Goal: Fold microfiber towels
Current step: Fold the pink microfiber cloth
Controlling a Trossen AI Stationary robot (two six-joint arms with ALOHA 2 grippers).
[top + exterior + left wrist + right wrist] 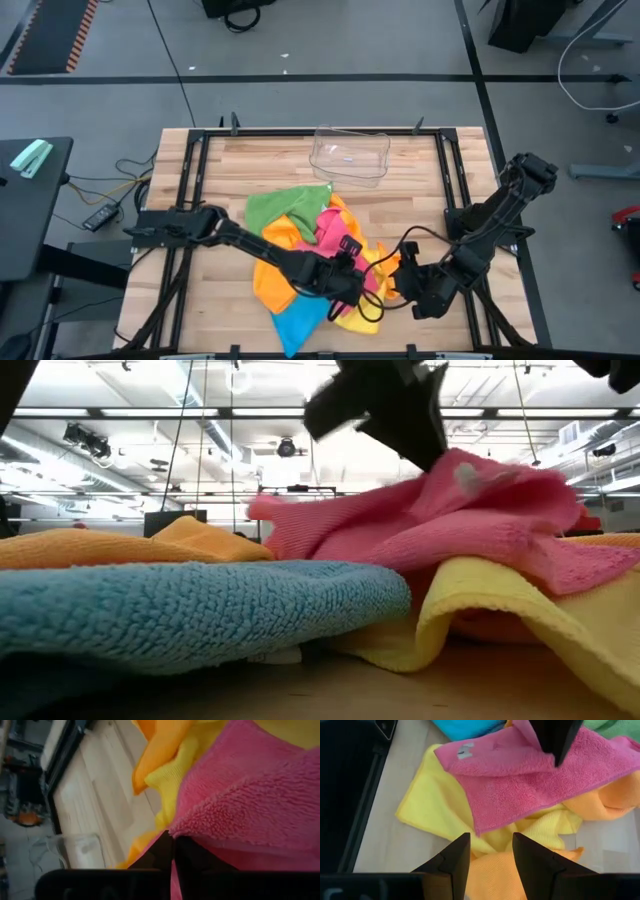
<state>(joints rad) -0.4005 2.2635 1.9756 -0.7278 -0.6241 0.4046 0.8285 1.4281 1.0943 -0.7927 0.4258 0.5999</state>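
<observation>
Several microfiber towels lie in a loose heap on the wooden table: green (pixel 283 207), orange (pixel 272 262), blue (pixel 300 322), yellow (pixel 352 318) and pink (pixel 335 228). My left gripper (pixel 362 290) reaches over the heap from the table's left and is shut on the pink towel (pixel 520 785). The pink towel drapes over the yellow (pixel 430 805) and orange (pixel 600 800) ones. My right gripper (pixel 490 855) stands open at the heap's right side (pixel 405 287), above yellow and orange cloth, touching nothing. My left gripper pinches a raised fold of the pink towel (pixel 175 831) between its two fingers, slanting down from the table's left. One layer or several, I cannot tell. That part (pixel 462 468) is lifted above the heap; the rest hangs slack onto the yellow and orange towels.
A clear plastic tray (pixel 350 155) stands at the table's far middle. Black frame rails (pixel 190 180) run along the table's left and right sides. Bare wood (pixel 220 300) shows left of the heap and at the far right (pixel 420 190).
</observation>
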